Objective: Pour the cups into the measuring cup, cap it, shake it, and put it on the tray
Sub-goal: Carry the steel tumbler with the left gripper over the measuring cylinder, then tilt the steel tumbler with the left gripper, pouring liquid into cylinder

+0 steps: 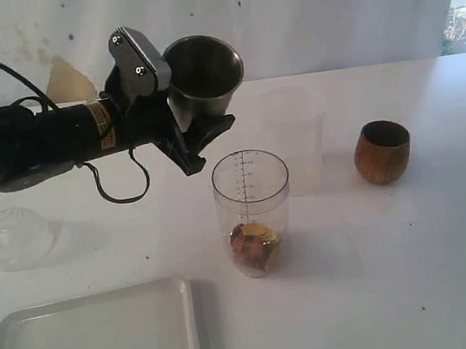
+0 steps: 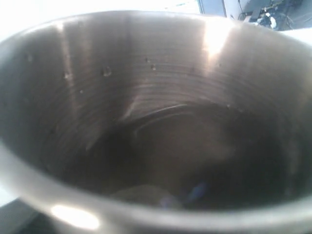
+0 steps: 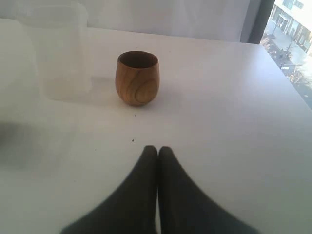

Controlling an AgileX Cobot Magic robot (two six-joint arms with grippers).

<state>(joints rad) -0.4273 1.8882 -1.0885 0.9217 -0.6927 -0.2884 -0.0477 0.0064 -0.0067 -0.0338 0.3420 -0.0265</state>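
Left hand (image 1: 172, 105): jaws set wide and clamped on the tumbler (image 1: 204, 72), one finger at the rim and one low on the wall. You hold it in the air, up and to the left of the measuring cup (image 1: 252, 197), mouth turned up and a little toward the exterior camera

Tumbler, inside (image 2: 156, 122): bare steel wall, dark at the bottom. Whether anything is left in it cannot be told

Measuring cup: upright on the worktop (image 1: 410, 247), open, with a brown-gold heap (image 1: 255, 246) at its bottom

Wooden cup (image 1: 381, 152): upright, well to the right, untouched

Right hand (image 3: 157, 151): fingers pressed together, holding nothing, over bare worktop and facing the wooden cup

Frosted cup (image 1: 296, 134): just behind the measuring cup; not part of your job

Cap (image 1: 17, 235): far left on the worktop. Tray (image 1: 92, 342): near left corner

Step in hand, as judged: the tumbler pour. Bring the rim squarely over the open mouth before you tip, because here it sits to one side. Tilt slowly and stay clear of the clear wall, as a knock would topple the tall cup. Check that the bottom is empty, then park the tumbler apart from the cap and tray
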